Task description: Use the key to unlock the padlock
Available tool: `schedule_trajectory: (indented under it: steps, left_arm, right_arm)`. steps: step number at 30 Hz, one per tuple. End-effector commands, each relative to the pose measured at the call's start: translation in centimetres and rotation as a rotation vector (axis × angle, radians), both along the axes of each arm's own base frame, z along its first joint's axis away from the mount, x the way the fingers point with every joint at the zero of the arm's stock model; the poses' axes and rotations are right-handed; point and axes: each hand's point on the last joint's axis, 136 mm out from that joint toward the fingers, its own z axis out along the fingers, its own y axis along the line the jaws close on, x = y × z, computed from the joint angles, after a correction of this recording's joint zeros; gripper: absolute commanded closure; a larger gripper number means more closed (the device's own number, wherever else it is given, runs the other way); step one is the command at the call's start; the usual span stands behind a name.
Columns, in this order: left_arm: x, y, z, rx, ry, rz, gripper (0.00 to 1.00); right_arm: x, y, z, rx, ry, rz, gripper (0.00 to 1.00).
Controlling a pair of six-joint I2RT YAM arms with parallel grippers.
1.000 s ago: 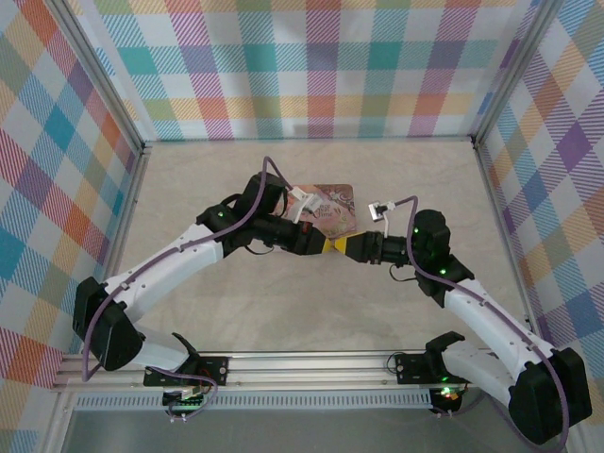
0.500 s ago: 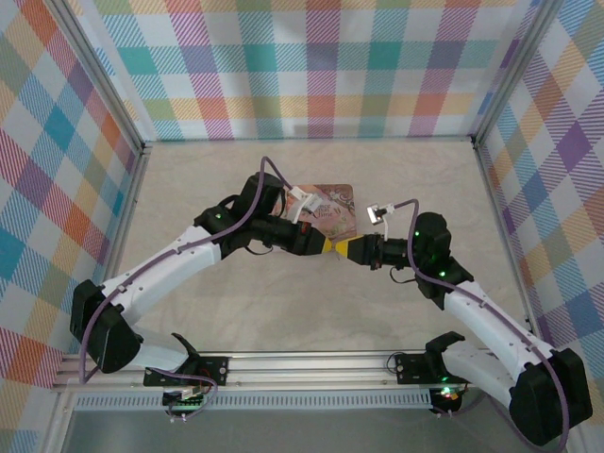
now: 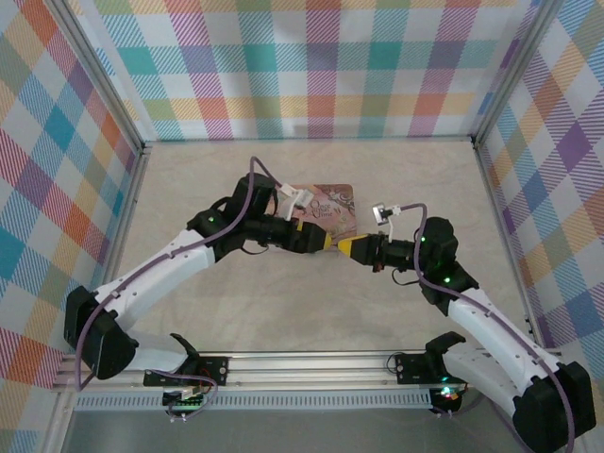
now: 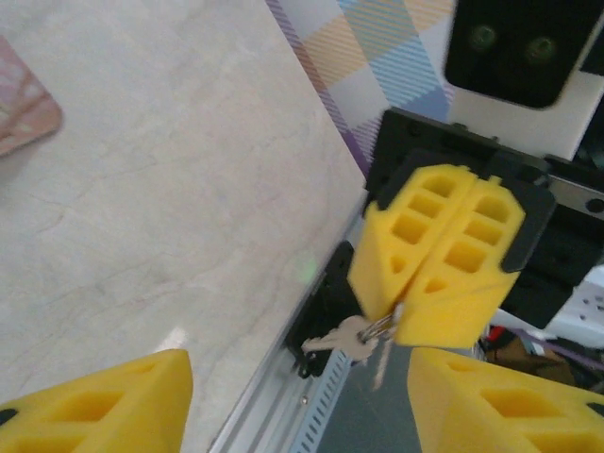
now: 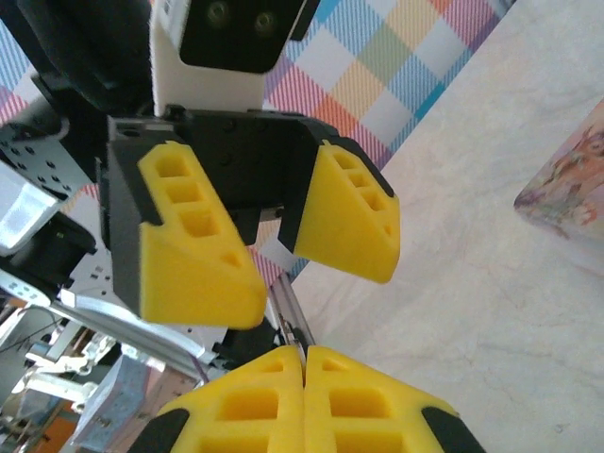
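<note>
My right gripper (image 4: 408, 319) is clamped on the key (image 4: 342, 335), leaving its blade hanging free. My left gripper (image 5: 300, 274) stands apart, clear of it.

The walls (image 3: 321, 66) wear a pastel plaid of teal, pink, orange, purple and yellow on white. The table (image 3: 236, 302) is beige with faint marbling. The tin (image 3: 335, 206) is pink with a pale picture. Both arms (image 3: 170, 260) are white with black joints, purple cables (image 3: 255, 184) and green lights. The left gripper (image 5: 311, 288) and right gripper (image 4: 394, 326) have yellow fingers on black mounts. The key (image 4: 344, 335) is silvery grey, the rail (image 3: 311, 363) silver.
</note>
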Motion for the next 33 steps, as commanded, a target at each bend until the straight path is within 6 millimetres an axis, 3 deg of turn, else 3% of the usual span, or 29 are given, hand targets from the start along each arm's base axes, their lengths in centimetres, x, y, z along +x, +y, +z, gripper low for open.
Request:
schedule_trajectory:
  steps: [1,4,6,10,16,23,28,33]
  left_arm:
    - [1.9,1.4,1.6,-0.041,-0.056,0.138,0.30]
    - [2.9,2.5,2.0,-0.049,-0.096,0.235,0.29]
    - [3.4,2.9,2.4,-0.083,-0.106,0.289,0.18]
    - [4.0,2.8,2.9,-0.167,-0.102,0.337,0.17]
    - [4.2,1.1,4.6,-0.329,-0.087,0.299,0.28]
    - [3.7,-0.2,6.9,-0.456,-0.106,0.234,0.29]
    - [3.1,-1.1,6.9,-0.461,-0.103,0.199,0.42]
    - [2.6,-1.2,7.0,-0.462,-0.107,0.183,0.45]
  right_arm:
    - [0.8,-0.6,0.7,0.019,-0.026,-0.088,1.00]
    - [2.0,-1.3,0.8,0.035,-0.008,-0.178,1.00]
    - [2.7,-1.6,0.9,0.053,0.002,-0.226,1.00]
    - [3.9,-2.2,1.0,0.110,0.024,-0.306,1.00]
    - [3.9,-0.6,1.6,0.172,0.027,-0.302,1.00]
    - [3.3,1.0,2.7,0.264,0.005,-0.305,1.00]
    - [3.5,1.2,3.1,0.291,-0.012,-0.326,1.00]
    - [3.3,1.1,4.0,0.333,-0.032,-0.326,1.00]
